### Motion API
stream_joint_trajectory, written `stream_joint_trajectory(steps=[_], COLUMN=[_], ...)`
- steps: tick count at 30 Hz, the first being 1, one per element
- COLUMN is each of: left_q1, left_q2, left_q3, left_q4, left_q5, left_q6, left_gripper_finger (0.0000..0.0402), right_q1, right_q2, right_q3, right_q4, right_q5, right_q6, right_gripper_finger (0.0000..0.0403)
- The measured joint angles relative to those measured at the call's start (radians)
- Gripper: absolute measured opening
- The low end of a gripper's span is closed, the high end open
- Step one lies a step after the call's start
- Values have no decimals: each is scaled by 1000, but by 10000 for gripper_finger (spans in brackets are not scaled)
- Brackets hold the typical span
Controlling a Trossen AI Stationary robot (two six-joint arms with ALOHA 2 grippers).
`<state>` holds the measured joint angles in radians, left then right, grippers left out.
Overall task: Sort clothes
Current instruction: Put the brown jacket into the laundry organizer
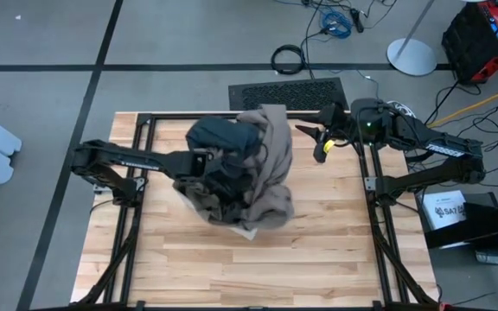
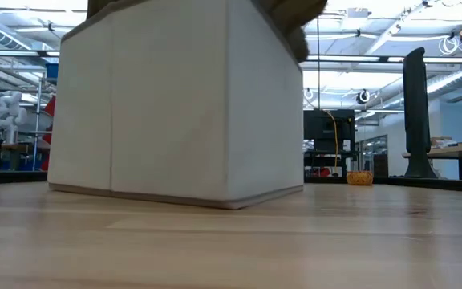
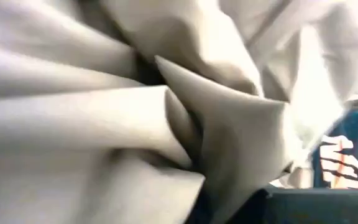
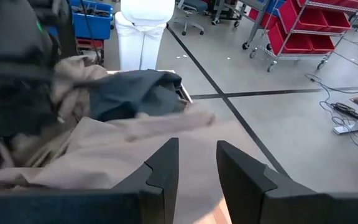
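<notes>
A taupe-brown piece (image 1: 273, 173) hangs in a heap over a white box (image 2: 175, 104) at the table's middle. Only the box's near corner (image 1: 247, 231) shows from above. A dark black-green piece (image 1: 223, 138) lies on top of the heap, over my left wrist. My left arm (image 1: 145, 160) reaches in from the left, and its gripper is buried in the cloth. The taupe cloth (image 3: 135, 112) fills the left wrist view. My right gripper (image 1: 320, 142) hovers open to the right of the heap, with nothing between its fingers (image 4: 166, 168). My left gripper is shut inside the taupe-brown piece, and the cloth itself hides the fingers. In the wrist view several folds run together at one spot (image 3: 194, 152) just ahead of the camera. The piece hangs slack from there over the box; edge or fold I cannot tell.
Black frame rails (image 1: 374, 186) run along the table's left and right sides. A black grille (image 1: 288, 91) lies beyond the far edge. Bare wooden tabletop (image 1: 258, 268) stretches toward the near edge. Cables and a red case (image 1: 482, 34) are on the floor.
</notes>
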<state>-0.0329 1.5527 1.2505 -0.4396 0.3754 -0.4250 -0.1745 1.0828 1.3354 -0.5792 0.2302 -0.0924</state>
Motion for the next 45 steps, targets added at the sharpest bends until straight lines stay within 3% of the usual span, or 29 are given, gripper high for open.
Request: stream_joint_trajectory(steps=[3, 8, 14, 25, 33, 39, 45], left_q1=[-9, -16, -1, 19, 19, 20, 20], left_q2=[-2, -2, -2, -4, -13, -38, -98], left_q3=[74, 152, 276, 554, 629, 628, 629], left_q4=[-51, -106, -285, -492, -371, -327, -525], left_q5=[-17, -64, -89, -92, -84, 11, -171], left_q6=[76, 121, 143, 205, 361, 388, 407], left_gripper_finger=[16, 80, 144, 155, 155, 141, 121], right_q1=[-6, -6, -10, -88, -108, -107, -82], right_q2=[0, 0, 0, 125, 283, 388, 523], right_q3=[0, 0, 0, 0, 0, 0, 0], right_q4=[0, -6, -23, -33, 73, 278, 360], right_q5=[1, 0, -1, -100, -111, -381, -560], right_q6=[2, 2, -1, 22, -4, -5, -2], right_gripper_finger=[98, 98, 98, 98, 98, 98, 98])
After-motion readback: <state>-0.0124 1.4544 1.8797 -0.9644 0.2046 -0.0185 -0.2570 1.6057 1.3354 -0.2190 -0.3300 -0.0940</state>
